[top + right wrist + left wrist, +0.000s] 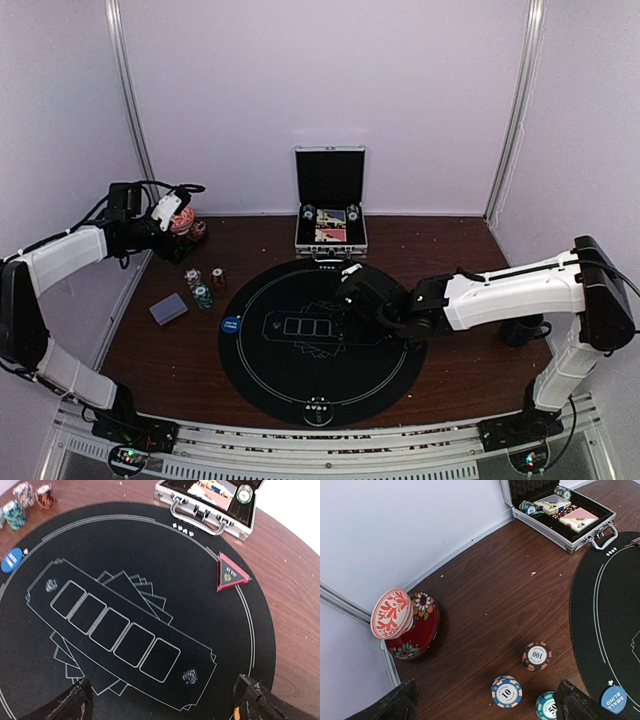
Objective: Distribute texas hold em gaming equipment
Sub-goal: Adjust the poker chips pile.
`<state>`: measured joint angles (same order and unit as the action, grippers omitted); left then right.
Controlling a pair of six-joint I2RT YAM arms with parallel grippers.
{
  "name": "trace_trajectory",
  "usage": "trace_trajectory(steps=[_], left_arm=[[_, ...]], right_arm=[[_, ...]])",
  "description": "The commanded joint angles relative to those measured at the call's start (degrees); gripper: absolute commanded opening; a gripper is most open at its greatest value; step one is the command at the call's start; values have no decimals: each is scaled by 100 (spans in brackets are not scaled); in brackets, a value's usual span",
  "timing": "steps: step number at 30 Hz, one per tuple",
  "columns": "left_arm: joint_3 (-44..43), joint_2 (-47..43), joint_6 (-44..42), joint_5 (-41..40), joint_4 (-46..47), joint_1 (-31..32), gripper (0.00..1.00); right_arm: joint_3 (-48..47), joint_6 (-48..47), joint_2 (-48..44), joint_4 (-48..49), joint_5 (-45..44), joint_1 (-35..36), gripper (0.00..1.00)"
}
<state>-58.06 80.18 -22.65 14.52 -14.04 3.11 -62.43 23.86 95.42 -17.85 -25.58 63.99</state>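
While the left gripper [487, 699] hangs off the far left side of the round black mat [270, 390], its jaws are spread as wide as they go and nothing sits between them. Between it and the mat's left edge stand three piles of chips: an orange-and-black stack [536, 656], a blue-and-white stack [506, 691] and a teal stack [547, 706], the teal one nearest the mat. A blue button disc [614, 699] lies just inside the mat's left rim. On the wood left of the mat, farther out than the stacks, lies a deck of cards [168, 308] with a grey-blue back. Farther still from the mat, in the far left corner, stands a red flowered vase [412, 630].

The right gripper [162, 695] hovers over the mat's far half, above the printed row of card outlines [120, 630] — jaws likewise fully apart and empty. A red triangular marker [231, 573] lies on the mat close to its rim, on the side toward the silver case [330, 205]. That case stands open just past the mat's far edge, with more chips and cards inside. Off the mat's right edge a dark mug [525, 330] sits — partly hidden by the right arm.
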Motion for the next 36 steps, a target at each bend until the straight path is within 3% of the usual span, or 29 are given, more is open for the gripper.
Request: trace_trajectory(steps=[1, 14, 24, 36], left_arm=[[-530, 559, -124, 537, -477, -398, 98], [-709, 1544, 208, 553, -483, -504, 91], [-654, 1727, 137, 613, -560, -501, 84], [-645, 1897, 97, 634, -573, -496, 84]], right_arm=[[160, 4, 109, 307, -107, 69, 100], [278, -40, 181, 392, -484, 144, 100], [256, -56, 304, 378, -559, 165, 100], [245, -48, 357, 387, -628, 167, 100]])
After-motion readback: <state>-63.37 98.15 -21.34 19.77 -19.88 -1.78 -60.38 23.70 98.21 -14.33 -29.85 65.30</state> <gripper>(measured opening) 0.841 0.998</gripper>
